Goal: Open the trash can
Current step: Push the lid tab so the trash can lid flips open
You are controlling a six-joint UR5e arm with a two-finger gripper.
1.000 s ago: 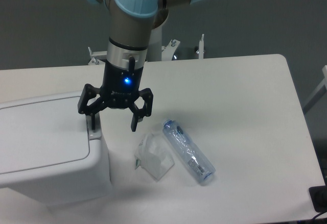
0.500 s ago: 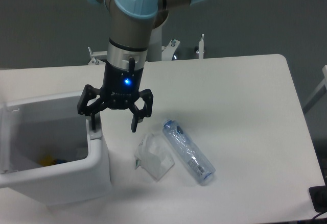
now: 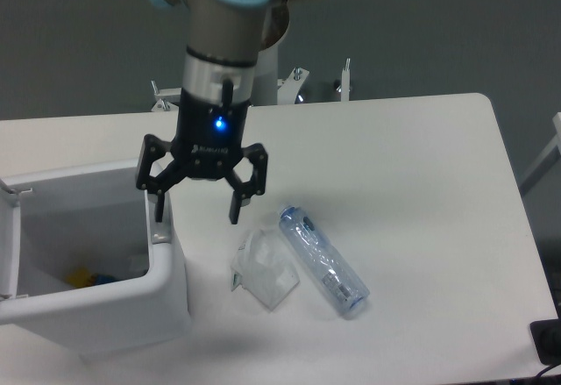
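The white trash can (image 3: 166, 293) stands at the left edge of the table with its lid swung up and back at the far left, so the inside shows, with something yellow and blue at the bottom. My gripper (image 3: 197, 214) hangs open just above the can's right rim, where the small grey latch (image 3: 159, 237) sits. One fingertip hovers over that latch and the other over the table to its right. Nothing is held between the fingers.
A clear plastic bottle (image 3: 323, 261) lies on the table right of the can. A crumpled clear wrapper (image 3: 261, 270) lies between the bottle and the can. Metal brackets (image 3: 298, 82) stand at the table's far edge behind the arm.
The lid, shut one second ago, has swung up and now stands open. My gripper has risen slightly off the latch.
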